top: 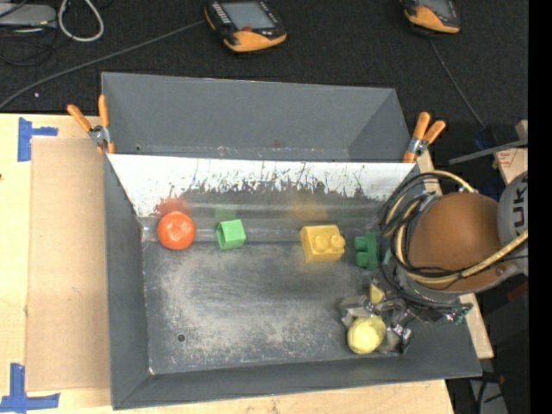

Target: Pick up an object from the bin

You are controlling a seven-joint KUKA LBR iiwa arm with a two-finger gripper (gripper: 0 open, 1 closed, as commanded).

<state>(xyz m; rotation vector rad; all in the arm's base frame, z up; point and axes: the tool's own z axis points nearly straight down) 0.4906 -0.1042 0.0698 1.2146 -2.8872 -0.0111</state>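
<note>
Tool (377,323) is low in the bin's (259,352) near right corner, directly against a yellow round fruit-like thing (364,338) lying there. Whether it is spread or clamped cannot be told. Along the far wall, well apart, lie an orange ball (176,230), green cube (230,234), yellow brick (322,242) and dark green block (366,251).

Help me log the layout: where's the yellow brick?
The yellow brick lies at the back of the bin, right of centre, between a light green cube on its left and a dark green block on its right.
</note>
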